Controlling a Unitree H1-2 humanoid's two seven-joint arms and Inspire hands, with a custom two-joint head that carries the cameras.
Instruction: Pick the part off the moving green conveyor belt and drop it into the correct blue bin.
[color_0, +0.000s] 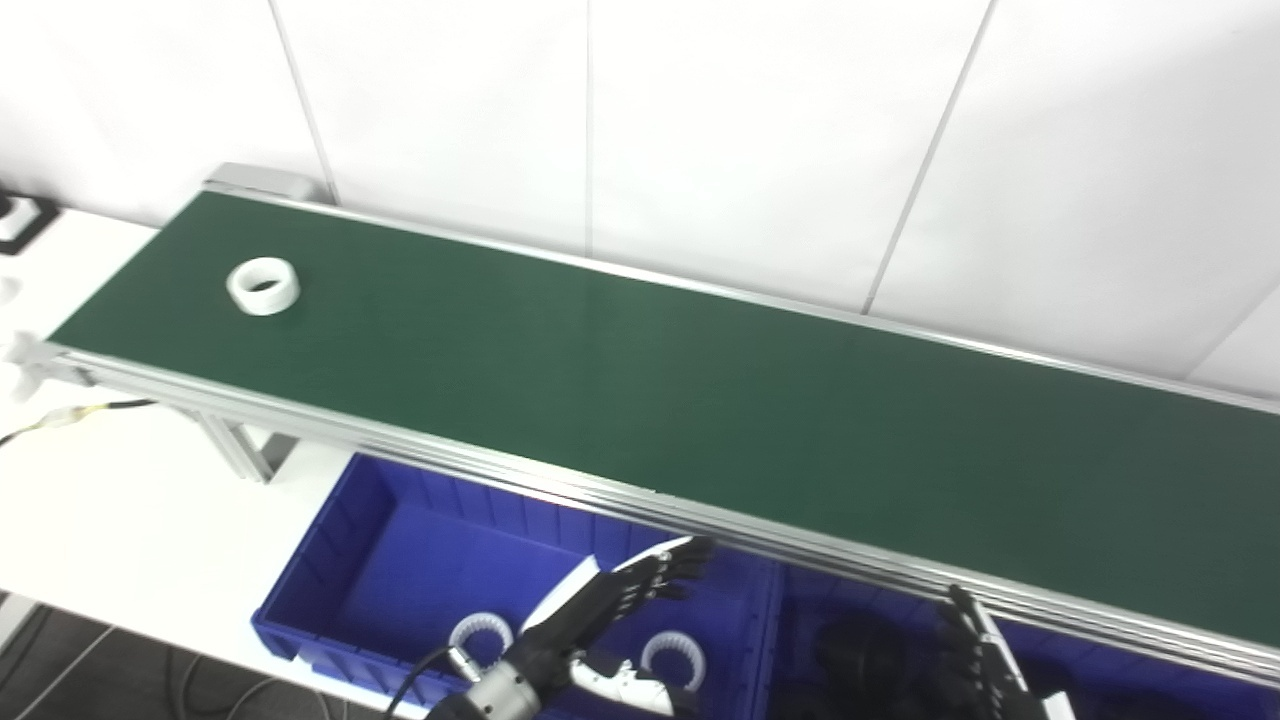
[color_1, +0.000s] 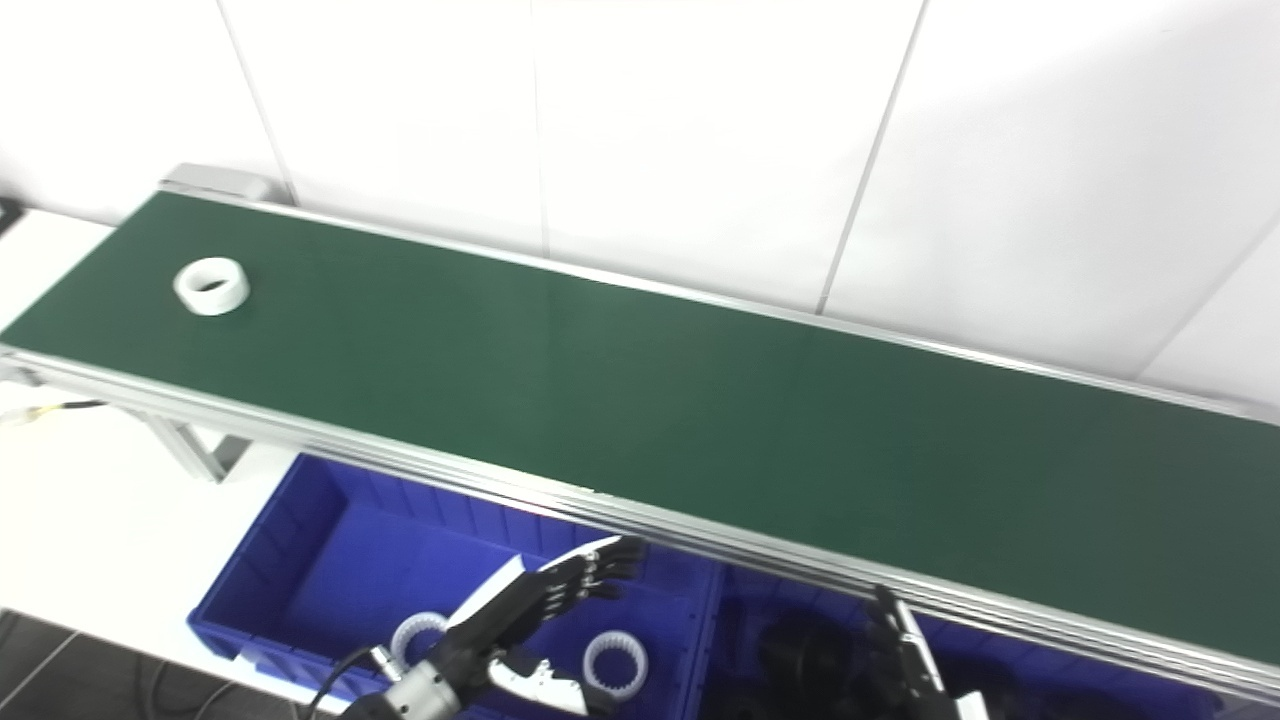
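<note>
A white ring part lies on the green conveyor belt near its far left end. My left hand hovers open over the left blue bin, below the belt's front rail, fingers stretched toward the belt and holding nothing. Two white toothed rings lie in that bin. My right hand stands at the bottom edge over the right blue bin, fingers spread upward, empty. Dark parts lie in that right bin.
The belt's aluminium rail runs between the bins and the belt. A white table carries the conveyor leg and a yellow-black cable at left. White wall panels stand behind.
</note>
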